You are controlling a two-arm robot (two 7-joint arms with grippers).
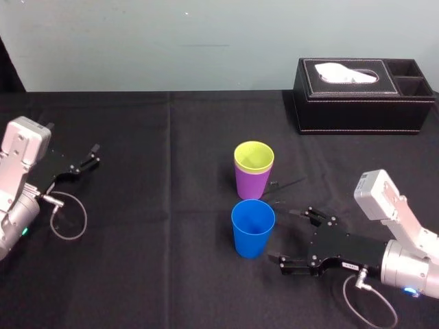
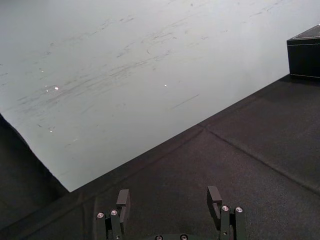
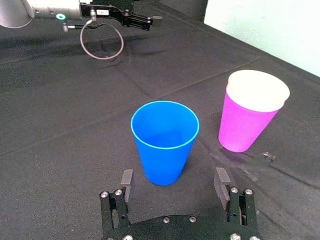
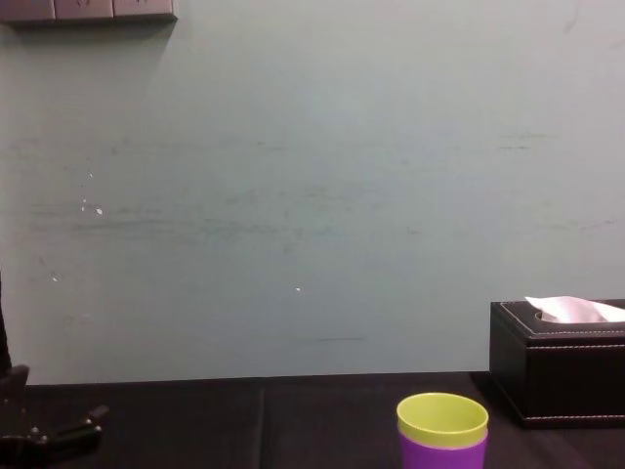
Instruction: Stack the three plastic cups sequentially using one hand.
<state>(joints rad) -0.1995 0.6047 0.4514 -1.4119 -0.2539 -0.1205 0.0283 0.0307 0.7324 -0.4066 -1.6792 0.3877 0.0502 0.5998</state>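
Note:
The yellow-green cup sits nested inside the purple cup, upright at mid-table. Just in front of that pair stands the blue cup, upright and alone. My right gripper lies low on the cloth to the blue cup's right, open, its fingers pointing at the cup without touching it. In the right wrist view the blue cup stands just ahead of the spread fingers, with the purple cup beyond and to the side. My left gripper rests at the far left, open and empty.
A black leather tissue box stands at the back right of the black cloth-covered table. A cable loop hangs by the left arm. A pale wall runs behind the table.

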